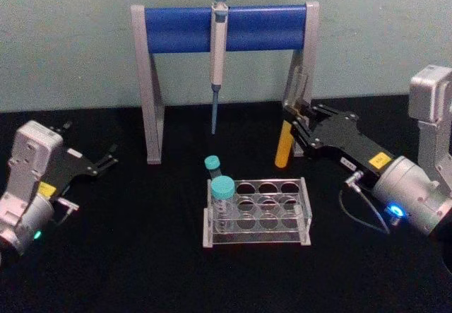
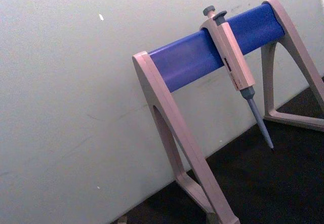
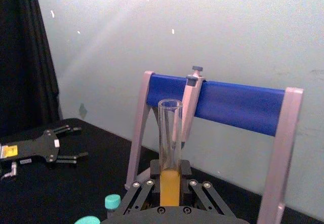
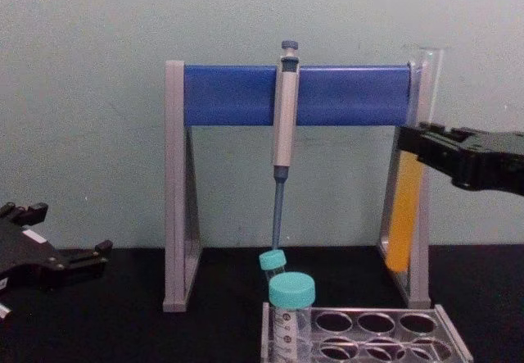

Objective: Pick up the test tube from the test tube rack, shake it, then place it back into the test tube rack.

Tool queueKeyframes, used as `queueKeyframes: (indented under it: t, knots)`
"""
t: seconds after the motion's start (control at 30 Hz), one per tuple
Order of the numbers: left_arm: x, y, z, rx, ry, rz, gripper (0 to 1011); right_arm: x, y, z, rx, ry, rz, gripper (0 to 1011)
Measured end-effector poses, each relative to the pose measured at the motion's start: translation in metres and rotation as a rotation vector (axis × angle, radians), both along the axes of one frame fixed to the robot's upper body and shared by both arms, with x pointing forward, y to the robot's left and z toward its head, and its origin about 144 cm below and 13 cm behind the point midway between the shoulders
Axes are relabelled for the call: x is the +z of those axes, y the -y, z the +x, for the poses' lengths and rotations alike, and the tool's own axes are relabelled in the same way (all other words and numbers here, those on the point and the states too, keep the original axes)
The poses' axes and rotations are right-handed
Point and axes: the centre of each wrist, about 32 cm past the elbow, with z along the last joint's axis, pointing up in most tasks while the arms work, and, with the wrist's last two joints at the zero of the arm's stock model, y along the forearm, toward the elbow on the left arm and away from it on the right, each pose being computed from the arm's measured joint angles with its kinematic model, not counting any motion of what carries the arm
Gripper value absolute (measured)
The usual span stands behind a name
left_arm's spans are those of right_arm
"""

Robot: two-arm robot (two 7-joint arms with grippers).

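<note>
The test tube (image 1: pixel 283 150) is a long clear glass tube with orange-yellow liquid in its lower half. It hangs upright above the table, beside the right leg of the pipette stand and to the right of and behind the test tube rack (image 1: pixel 305 201). My right gripper (image 1: pixel 289 120) is shut on the tube's middle, as the right wrist view (image 3: pixel 170 171) and the chest view (image 4: pixel 413 146) also show. The tube (image 4: pixel 405 207) is well above the rack (image 4: pixel 449 320). My left gripper (image 1: pixel 109 161) rests at the far left of the table, open and holding nothing.
Two teal-capped plastic tubes (image 1: pixel 223 188) stand in the rack's left column. Behind the rack stands the grey-and-blue pipette stand (image 1: pixel 226 27), with a pipette (image 1: pixel 217 44) hanging from its bar. The table is covered in black cloth, with a pale wall behind.
</note>
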Motion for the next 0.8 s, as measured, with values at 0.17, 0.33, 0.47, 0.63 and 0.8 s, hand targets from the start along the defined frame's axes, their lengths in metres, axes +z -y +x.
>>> queueKeyframes:
  t: [0.17,0.33,0.47,0.63,0.8]
  knots:
    - [0.000,0.000,0.000,0.000,0.000,0.000,1001,0.001,0.006,-0.008,-0.010,0.002,-0.010,228]
    - [0.000,0.000,0.000,0.000,0.000,0.000,1001,0.002,0.010,-0.020,-0.006,-0.003,-0.024,228]
    - [0.000,0.000,0.000,0.000,0.000,0.000,1001,0.002,0.010,-0.028,0.013,-0.014,-0.027,228]
    - [0.000,0.000,0.000,0.000,0.000,0.000,1001,0.000,0.003,-0.033,0.065,-0.030,-0.014,228]
    - [0.000,0.000,0.000,0.000,0.000,0.000,1001,-0.002,-0.009,-0.030,0.119,-0.041,0.003,228]
